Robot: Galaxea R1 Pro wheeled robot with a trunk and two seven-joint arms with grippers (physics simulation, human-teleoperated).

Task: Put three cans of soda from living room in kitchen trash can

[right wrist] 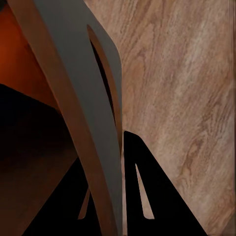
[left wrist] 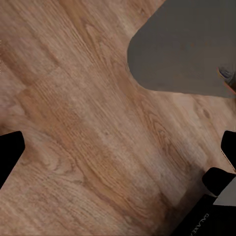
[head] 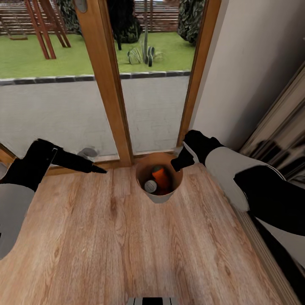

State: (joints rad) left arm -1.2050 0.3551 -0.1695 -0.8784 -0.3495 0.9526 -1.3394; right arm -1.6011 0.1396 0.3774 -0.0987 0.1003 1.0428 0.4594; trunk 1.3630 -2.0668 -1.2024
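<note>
While we face the wood-framed glass doors [head: 106, 76], the tash can [head: 159, 195] stands on the pale wood floor [head: 106, 237] just before the door frame; a can of soda [head: 158, 174] lies inside it beside a second silvery can top [head: 150, 185]; our right gripper [head: 177, 163] sits at the bin's rim, its fingers [right wrist: 147, 196] straddling the wall; our left gripper [head: 95, 168] hovers beside the bin over bare floor; its jaws are open.

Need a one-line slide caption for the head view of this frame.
Trash can on wood floor by the glass doors, a soda can inside; right gripper at its rim.
</note>
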